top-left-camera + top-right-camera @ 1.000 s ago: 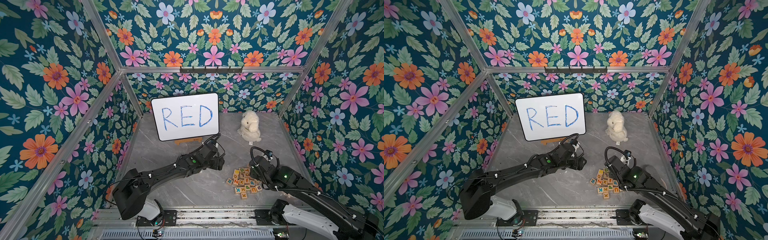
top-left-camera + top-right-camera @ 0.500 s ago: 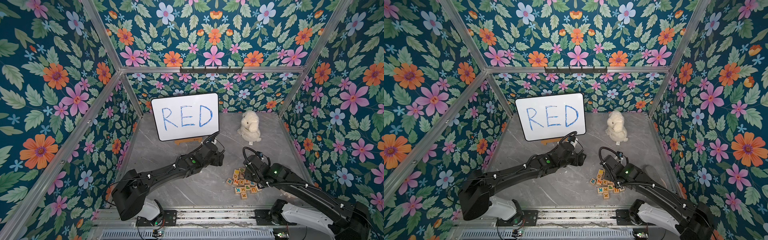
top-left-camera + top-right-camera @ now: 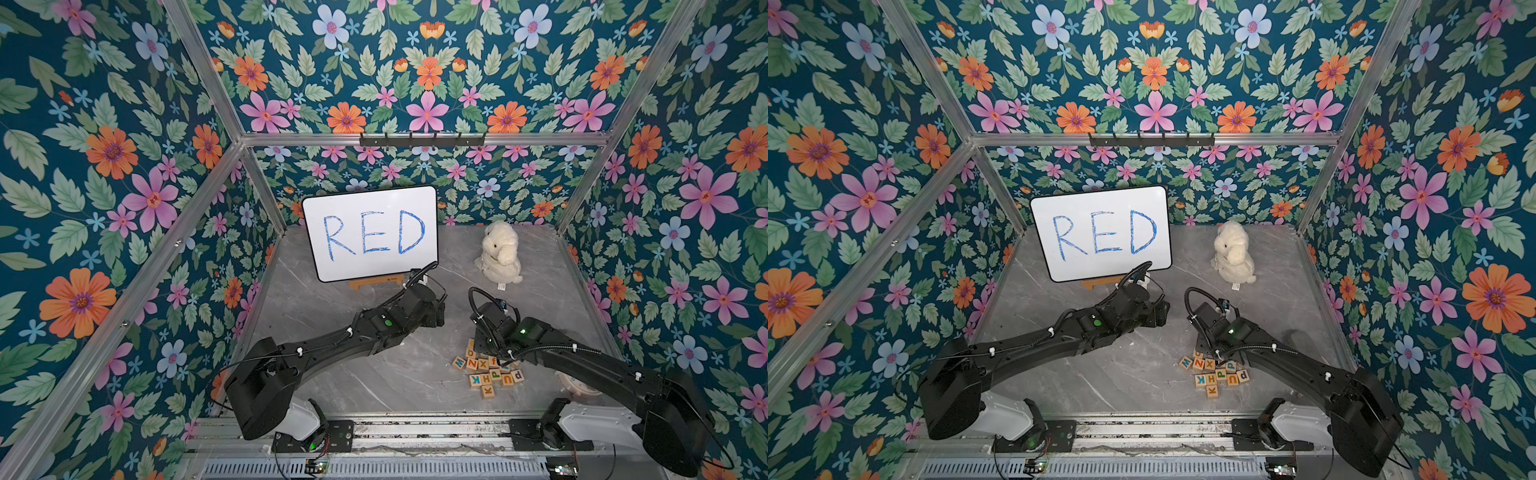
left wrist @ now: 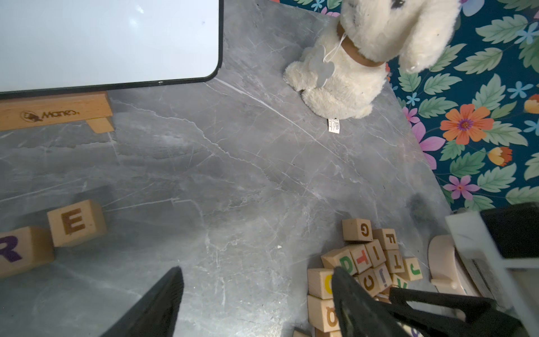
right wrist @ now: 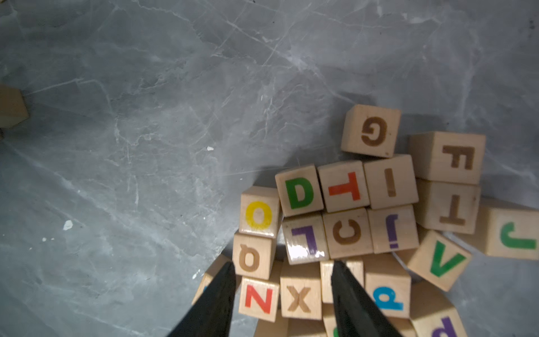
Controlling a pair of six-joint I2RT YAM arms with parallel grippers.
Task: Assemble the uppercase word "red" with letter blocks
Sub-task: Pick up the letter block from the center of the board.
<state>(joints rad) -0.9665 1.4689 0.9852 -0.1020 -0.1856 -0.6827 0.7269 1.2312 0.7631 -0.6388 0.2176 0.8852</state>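
while left claw [image 4: 256,270], right claw [image 5: 283,263] gape, grey marble tabletop [image 3: 395,374] inside floral walls [image 3: 124,166]

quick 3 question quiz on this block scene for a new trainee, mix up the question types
1. True or false: the green D block already stands in line with the R block and the E block.
2. Which of these sits right against the D block? A) red T B) blue W C) black S
3. Fill in: the left gripper holds ____.

Key
1. False: it lies in the pile, apart from the other two.
2. A
3. Nothing: its jaws stand open over bare table.
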